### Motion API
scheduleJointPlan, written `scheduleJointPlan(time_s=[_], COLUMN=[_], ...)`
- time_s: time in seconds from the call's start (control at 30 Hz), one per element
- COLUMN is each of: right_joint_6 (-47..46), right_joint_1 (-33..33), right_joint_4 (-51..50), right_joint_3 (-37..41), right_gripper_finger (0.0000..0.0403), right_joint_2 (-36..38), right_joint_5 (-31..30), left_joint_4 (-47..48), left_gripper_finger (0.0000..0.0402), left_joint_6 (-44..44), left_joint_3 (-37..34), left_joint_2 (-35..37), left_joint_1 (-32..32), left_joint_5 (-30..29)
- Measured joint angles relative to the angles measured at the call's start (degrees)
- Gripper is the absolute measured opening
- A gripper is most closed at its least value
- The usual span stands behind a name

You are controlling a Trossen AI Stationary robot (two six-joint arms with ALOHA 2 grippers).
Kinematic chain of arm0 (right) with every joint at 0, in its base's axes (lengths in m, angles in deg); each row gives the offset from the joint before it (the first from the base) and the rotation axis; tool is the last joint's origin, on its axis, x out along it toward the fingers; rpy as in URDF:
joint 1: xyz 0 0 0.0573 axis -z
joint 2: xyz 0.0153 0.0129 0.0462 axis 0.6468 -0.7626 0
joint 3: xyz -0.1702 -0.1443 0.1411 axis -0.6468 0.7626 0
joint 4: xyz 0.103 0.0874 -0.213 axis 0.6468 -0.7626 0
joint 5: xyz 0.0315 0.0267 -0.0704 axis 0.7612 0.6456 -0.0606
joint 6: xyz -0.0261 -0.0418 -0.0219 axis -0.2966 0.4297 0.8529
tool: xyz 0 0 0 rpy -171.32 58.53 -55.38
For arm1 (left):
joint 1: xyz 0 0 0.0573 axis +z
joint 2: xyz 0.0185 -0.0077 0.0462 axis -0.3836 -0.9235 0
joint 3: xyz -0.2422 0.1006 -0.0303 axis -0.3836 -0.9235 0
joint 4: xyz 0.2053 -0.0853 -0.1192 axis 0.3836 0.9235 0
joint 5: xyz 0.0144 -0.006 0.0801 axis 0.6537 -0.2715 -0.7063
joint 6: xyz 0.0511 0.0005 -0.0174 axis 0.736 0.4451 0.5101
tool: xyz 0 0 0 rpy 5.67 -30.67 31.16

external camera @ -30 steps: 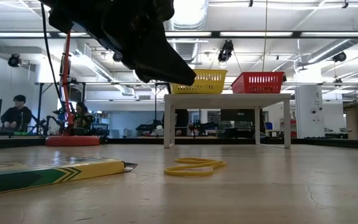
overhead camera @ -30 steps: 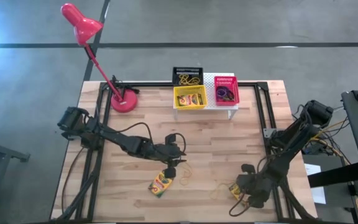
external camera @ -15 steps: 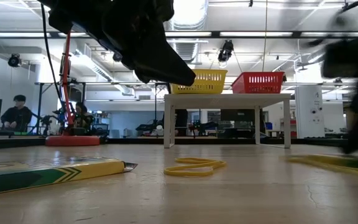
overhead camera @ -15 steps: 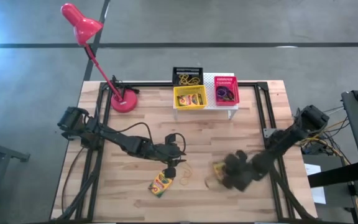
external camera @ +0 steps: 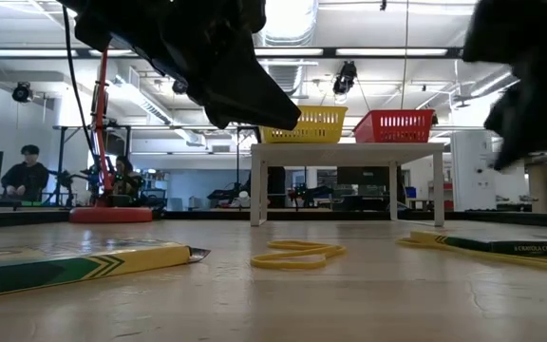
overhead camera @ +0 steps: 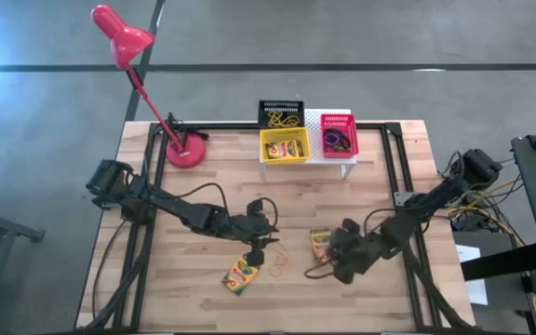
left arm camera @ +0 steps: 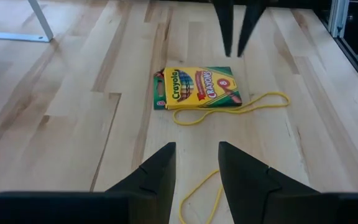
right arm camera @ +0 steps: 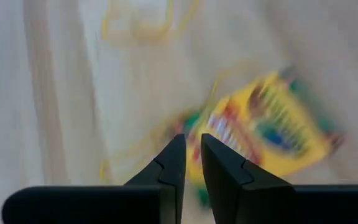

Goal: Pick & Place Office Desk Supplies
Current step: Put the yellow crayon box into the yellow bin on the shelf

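In the high view, one yellow-green crayon box [overhead camera: 240, 274] lies flat near the table's near edge, with a tan rubber band [overhead camera: 275, 261] beside it. My left gripper [overhead camera: 257, 244] hovers open above them. A second crayon box [overhead camera: 321, 244] [left arm camera: 197, 88] lies flat at mid-table, and a rubber band [left arm camera: 260, 102] loops out from under its edge. My right gripper [overhead camera: 335, 257] [left arm camera: 234, 53] hangs just beyond this box, raised off the wood, with only a narrow gap between its fingers. The low view shows the box [external camera: 501, 245] on the table and my right gripper [external camera: 530, 76] above it.
At the far edge, a white riser [overhead camera: 314, 119] carries a pink-red basket [overhead camera: 339, 136] holding rings. A black basket [overhead camera: 280, 113] holds rubber bands and a yellow basket [overhead camera: 284, 146] holds a crayon box. The red lamp's base [overhead camera: 186, 151] stands far left. Bare wood lies between the arms and the baskets.
My right gripper swung fast from the table's near right corner toward the left and the middle. The crayon box and its rubber band came along from that corner. The box now lies flat at mid-table, apart from the fingers.
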Motion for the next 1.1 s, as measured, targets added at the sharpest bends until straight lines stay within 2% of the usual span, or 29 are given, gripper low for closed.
scheduleJointPlan(time_s=[0.1, 0.17, 0.4, 0.53, 0.7, 0.9, 1.0, 1.1], right_joint_6=[2.9, 7.0, 18.9, 23.4, 31.6, 42.5, 43.0, 36.4], right_joint_1=[-1.3, -2.4, -0.6, 2.7, 7.6, 10.6, 10.2, 9.3], right_joint_4=[-0.7, 0.9, 8.4, 8.9, 8.4, 8.1, 1.8, -9.8], right_joint_3=[0.3, 0.2, 0.1, -2.2, -6.2, -10.0, -12.0, -14.1], right_gripper_finger=[0.0047, 0.0047, 0.0047, 0.0047, 0.0047, 0.0047, 0.0047, 0.0047], right_joint_2=[-1.3, -3.5, -12.2, -15.3, -17.7, -17.9, -15.4, -12.0], right_joint_5=[7.5, 10.1, 12.1, 9.1, 1.0, -5.1, -7.3, -6.9], left_joint_4=[0.0, 0.0, -1.3, -1.3, -1.2, -1.0, -0.8, -0.7], left_gripper_finger=[0.0126, 0.0126, 0.0126, 0.0126, 0.0126, 0.0126, 0.0126, 0.0125], left_joint_6=[-0.2, -0.2, -0.2, -0.2, -0.1, 0.0, -0.2, -1.1], left_joint_3=[0.0, 0.0, 0.0, 0.0, 0.0, 0.0, 0.0, 0.0], left_joint_2=[0.0, 0.0, 0.0, 0.0, 0.0, 0.0, 0.0, -0.2], left_joint_1=[0.0, 0.0, 0.2, 0.6, 0.8, 0.7, 0.7, 0.8], left_joint_5=[0.0, 0.0, -1.5, -1.9, -2.0, -2.0, -1.9, -0.9])
